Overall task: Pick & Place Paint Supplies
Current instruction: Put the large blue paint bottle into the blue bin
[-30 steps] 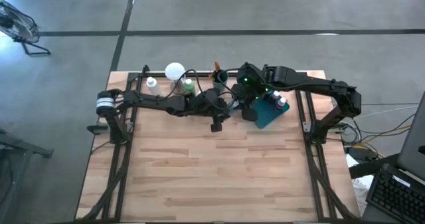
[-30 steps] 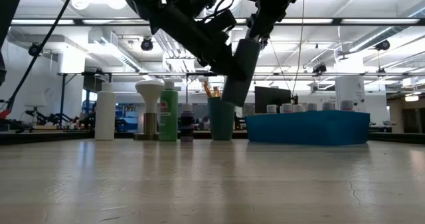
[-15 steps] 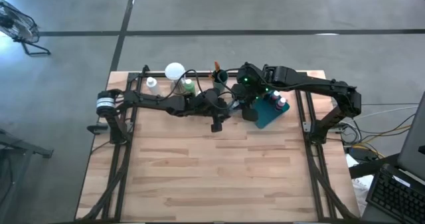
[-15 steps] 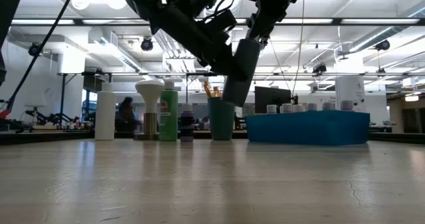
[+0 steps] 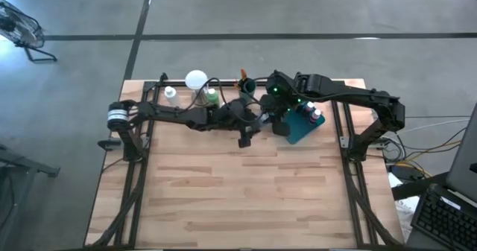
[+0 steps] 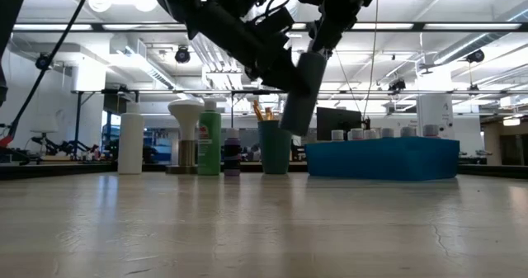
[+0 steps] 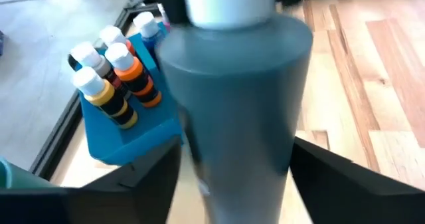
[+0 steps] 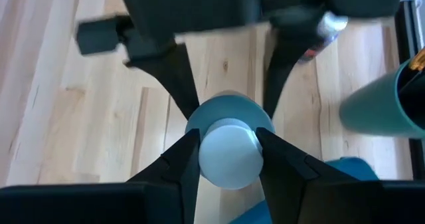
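We logged one grey bottle (image 6: 299,92), white-capped, aloft beside the teal tray (image 6: 384,158): right end effector (image 8: 228,151) pinching its cap, left end effector (image 7: 232,164) loosely flanking its body.

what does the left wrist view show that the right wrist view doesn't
Only the left wrist view: small white-capped paint bottles with orange, yellow and dark bodies, standing in the blue tray.

Both wrist views: the right claw pinching the white cap from both sides, the left claw around the body, and a teal cup beside them.

Both: the big grey bottle and the wooden table.
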### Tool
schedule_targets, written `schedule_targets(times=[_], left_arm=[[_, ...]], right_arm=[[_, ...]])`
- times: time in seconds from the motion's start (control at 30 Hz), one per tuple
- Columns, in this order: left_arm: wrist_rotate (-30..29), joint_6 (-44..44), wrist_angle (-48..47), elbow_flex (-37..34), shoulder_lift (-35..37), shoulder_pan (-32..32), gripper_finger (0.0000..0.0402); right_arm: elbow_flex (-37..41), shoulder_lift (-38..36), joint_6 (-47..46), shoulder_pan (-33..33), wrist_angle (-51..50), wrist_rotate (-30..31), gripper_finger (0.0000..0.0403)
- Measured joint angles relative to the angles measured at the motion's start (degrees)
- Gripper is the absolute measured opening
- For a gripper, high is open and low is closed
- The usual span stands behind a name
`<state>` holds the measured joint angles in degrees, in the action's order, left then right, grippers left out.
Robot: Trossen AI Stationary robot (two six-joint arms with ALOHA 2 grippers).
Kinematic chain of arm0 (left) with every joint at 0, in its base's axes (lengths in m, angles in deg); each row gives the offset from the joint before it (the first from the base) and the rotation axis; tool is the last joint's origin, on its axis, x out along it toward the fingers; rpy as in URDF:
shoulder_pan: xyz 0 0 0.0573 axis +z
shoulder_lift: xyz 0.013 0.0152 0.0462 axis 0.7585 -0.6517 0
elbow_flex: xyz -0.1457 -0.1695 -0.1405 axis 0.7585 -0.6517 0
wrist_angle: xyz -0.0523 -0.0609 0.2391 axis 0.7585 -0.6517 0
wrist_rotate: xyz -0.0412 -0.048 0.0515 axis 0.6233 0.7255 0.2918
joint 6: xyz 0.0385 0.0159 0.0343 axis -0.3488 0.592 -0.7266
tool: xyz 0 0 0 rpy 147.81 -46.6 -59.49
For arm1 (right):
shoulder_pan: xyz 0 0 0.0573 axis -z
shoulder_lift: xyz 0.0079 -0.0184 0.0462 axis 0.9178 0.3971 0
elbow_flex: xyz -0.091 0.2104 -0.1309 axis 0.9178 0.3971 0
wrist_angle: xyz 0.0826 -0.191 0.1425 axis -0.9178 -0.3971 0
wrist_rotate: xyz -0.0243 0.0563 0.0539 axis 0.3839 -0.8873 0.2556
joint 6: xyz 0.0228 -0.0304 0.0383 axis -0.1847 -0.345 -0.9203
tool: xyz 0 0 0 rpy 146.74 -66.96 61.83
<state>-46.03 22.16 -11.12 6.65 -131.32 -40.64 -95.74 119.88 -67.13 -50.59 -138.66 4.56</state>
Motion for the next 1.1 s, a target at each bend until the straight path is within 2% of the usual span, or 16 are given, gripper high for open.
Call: schedule_targets(times=[0.17, 0.3, 0.47, 0.7, 0.97, 1.1], left_arm=[[-1.1, -0.3, -1.4, 0.0, 0.1, 0.1, 0.0334], [-3.3, -0.9, -3.5, 0.0, 0.1, 0.1, 0.0363], [-9.1, 0.1, -8.4, 0.0, 0.2, 0.1, 0.0369], [-10.0, 4.0, -10.5, -0.4, 1.0, 0.1, 0.0369], [-11.8, 8.4, -7.2, -5.1, 2.0, 0.1, 0.0369], [-15.6, 8.9, -1.4, -8.4, 3.1, -0.1, 0.0369]], right_arm=[[0.0, 0.0, 0.0, -0.1, -2.1, 2.8, 0.0118], [-0.5, 0.0, 0.0, 0.0, -2.8, 3.6, 0.0118], [-3.5, 0.0, 0.1, 0.6, -5.0, 6.1, 0.0118], [-7.5, -0.1, 0.1, 4.4, -9.7, 9.9, 0.0118], [-8.7, -0.1, 0.8, 11.0, -11.4, 10.1, 0.0118], [-8.7, 0.3, 1.1, 13.6, -11.7, 9.7, 0.0118]])
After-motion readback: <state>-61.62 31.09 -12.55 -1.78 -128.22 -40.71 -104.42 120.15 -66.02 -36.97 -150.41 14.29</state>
